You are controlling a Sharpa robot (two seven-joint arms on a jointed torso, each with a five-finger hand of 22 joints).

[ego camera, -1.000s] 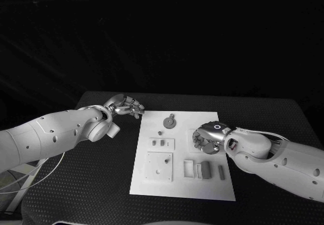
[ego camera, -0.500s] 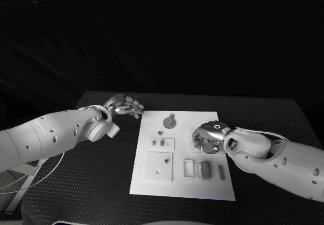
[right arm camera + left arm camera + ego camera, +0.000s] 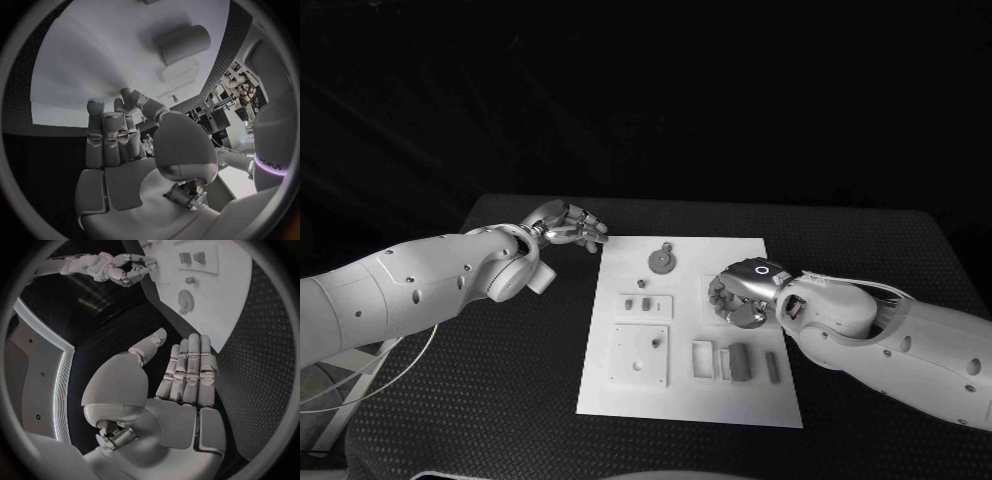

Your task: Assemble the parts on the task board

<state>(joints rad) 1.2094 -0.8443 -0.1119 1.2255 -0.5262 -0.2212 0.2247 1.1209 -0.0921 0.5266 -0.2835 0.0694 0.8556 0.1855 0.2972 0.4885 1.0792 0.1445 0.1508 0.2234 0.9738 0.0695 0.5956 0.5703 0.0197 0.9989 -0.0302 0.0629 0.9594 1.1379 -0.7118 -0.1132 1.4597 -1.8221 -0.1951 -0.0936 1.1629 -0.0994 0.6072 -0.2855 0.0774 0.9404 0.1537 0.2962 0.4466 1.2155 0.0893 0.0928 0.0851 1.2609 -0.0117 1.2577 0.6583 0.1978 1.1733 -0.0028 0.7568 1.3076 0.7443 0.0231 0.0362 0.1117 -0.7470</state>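
Item: task board (image 3: pixel 689 400), white, lying flat in the middle of the black bench (image 3: pixel 488 380), its long axis running from near to far.

Parts we list on it, some grey, some white:
- a round piece (image 3: pixel 661 261) with a small tab, at the far end of the board; also seen from the left wrist (image 3: pixel 185 300);
- a small plate with two little pegs (image 3: pixel 643 304), left of centre;
- a larger square plate (image 3: pixel 640 354), at the near left;
- a row of open trays and parts lying flat, at the near right, each with its long side pointing near to far.

Right robot hand (image 3: pixel 734 297): over the right edge of the board at mid-length, fingers curled downward. We cannot tell whether it pinches a part; the wrist camera shows its fingers (image 3: pixel 103 135) partly bent above the white board, with nothing plainly held.

Left robot hand (image 3: pixel 568 225): off the board, above the bench just beyond the board's far left corner. Fingers (image 3: pixel 187 370) extended side by side, holding nothing.

Relation that counts: we judge the right robot hand far the nearer to the work. The row of trays and parts lies just on its near side, the pegged plate to its left. The round piece lies between the two robot hands, a little closer to the left one.
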